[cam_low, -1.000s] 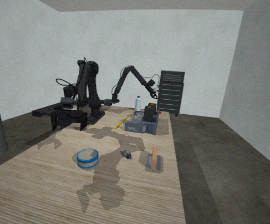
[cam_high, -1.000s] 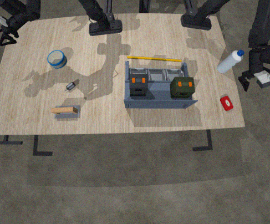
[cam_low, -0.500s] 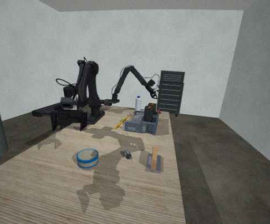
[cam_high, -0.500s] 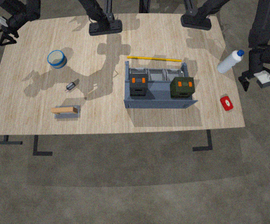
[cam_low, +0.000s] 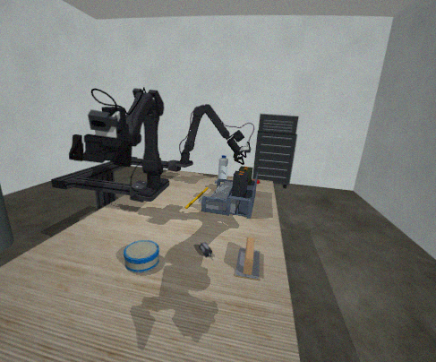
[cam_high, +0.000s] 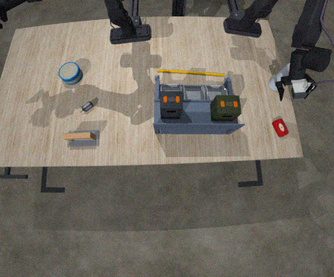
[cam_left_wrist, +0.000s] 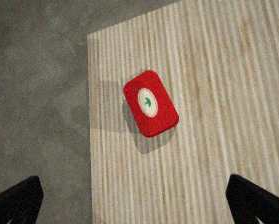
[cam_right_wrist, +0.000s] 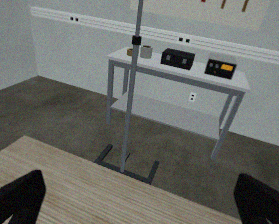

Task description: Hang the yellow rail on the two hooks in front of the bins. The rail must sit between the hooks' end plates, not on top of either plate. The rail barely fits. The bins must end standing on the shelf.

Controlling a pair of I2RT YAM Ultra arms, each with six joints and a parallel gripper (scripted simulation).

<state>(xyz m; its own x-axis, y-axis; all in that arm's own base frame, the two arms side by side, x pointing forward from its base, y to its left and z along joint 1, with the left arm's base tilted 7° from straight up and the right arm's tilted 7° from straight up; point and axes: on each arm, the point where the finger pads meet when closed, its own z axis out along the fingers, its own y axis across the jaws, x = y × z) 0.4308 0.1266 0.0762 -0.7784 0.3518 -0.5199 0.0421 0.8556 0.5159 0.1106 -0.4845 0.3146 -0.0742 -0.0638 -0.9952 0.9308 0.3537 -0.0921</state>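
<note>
The yellow rail (cam_high: 191, 73) (cam_low: 197, 198) lies on the table along the robots' side of the blue-grey shelf (cam_high: 196, 114), apart from it. Two upright posts (cam_high: 157, 79) (cam_high: 228, 81) stand at that side's corners; the hooks' end plates are too small to make out. Grey bins (cam_high: 194, 92) stand in a row in the shelf. A dark case (cam_high: 171, 107) and a green case (cam_high: 225, 109) with orange latches stand behind them. My left gripper (cam_high: 295, 97) (cam_low: 241, 159) (cam_left_wrist: 134, 184) is open, above the table's edge near the red box. My right gripper (cam_right_wrist: 139, 181) is open, far from the rail.
A red box (cam_high: 280, 127) (cam_left_wrist: 151, 104) lies near the shelf. A bottle (cam_low: 223, 168) stands close to the left gripper. At the other end are a blue-rimmed tin (cam_high: 70, 73) (cam_low: 141, 256), a small dark object (cam_high: 87, 106) and a wooden-handled float (cam_high: 79, 136).
</note>
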